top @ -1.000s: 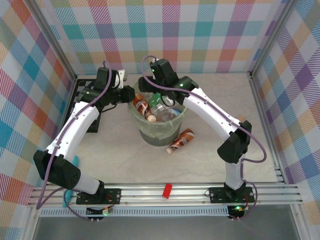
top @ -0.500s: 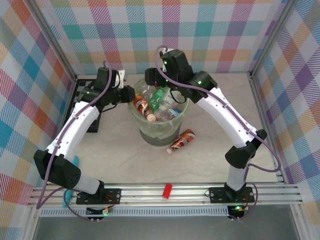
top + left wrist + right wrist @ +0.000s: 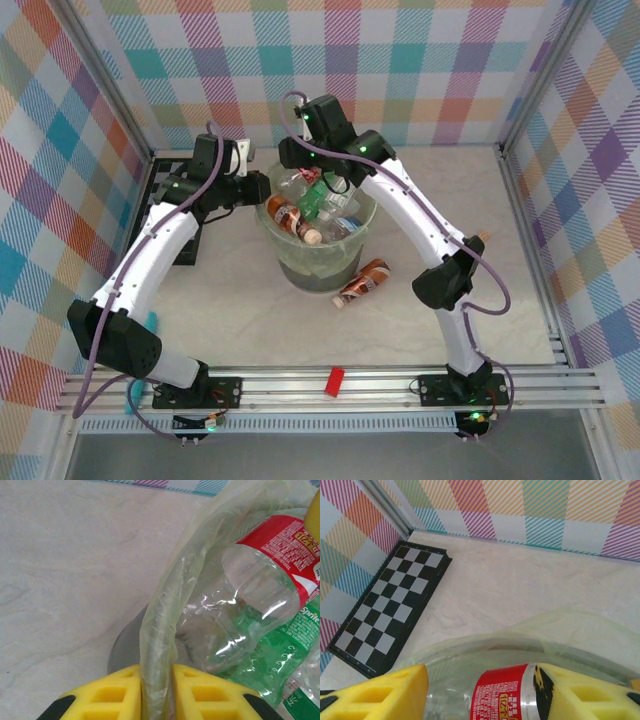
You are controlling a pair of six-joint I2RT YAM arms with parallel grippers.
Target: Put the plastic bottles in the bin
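Here the left gripper [image 3: 157,674], nearly closed, pinches the bin [image 3: 159,610] by its rim. The right gripper [image 3: 480,680], half open, straddles a red-labelled bottle [image 3: 501,696] over the bin; whether it grips, I cannot tell. A brown bottle [image 3: 362,281] lies beside the bin.

Chessboard [image 3: 390,617] flat on table [image 3: 520,250] left, red block [image 3: 335,380] on near rail [image 3: 400,385]

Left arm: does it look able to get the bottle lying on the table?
Probably not now: the left gripper is clamped on the rim of the bin, and the bin stands between it and the bottle.
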